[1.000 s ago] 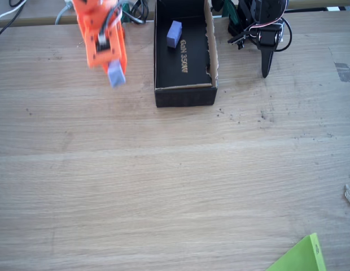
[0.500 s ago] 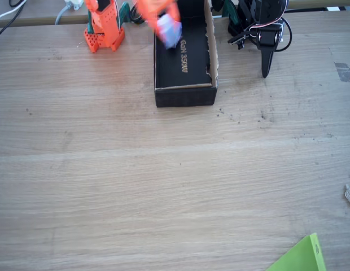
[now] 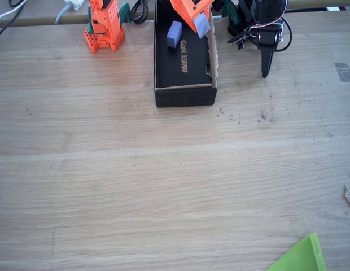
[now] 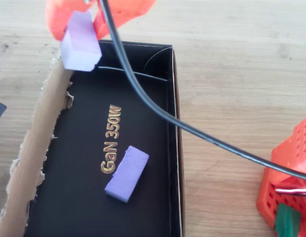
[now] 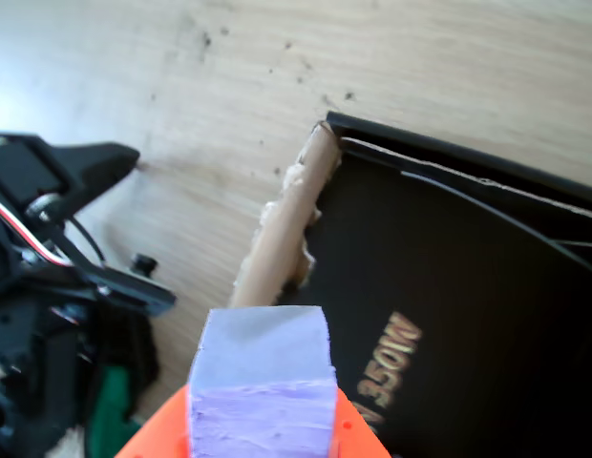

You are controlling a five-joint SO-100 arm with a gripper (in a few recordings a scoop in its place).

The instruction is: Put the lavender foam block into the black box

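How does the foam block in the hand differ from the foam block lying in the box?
The held block is up in the air, clamped in the orange hand over the box's torn brown edge; the other block lies flat on the box's black bottom beside the gold lettering. The held block looks chunkier and paler, the lying one slimmer and slightly deeper violet. Both are small foam bricks.

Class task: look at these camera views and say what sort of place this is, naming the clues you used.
Probably a hobby robotics workbench, not a factory. Clues: a bare wooden table, loose cables at its back edge, and a torn black box reused as a bin.
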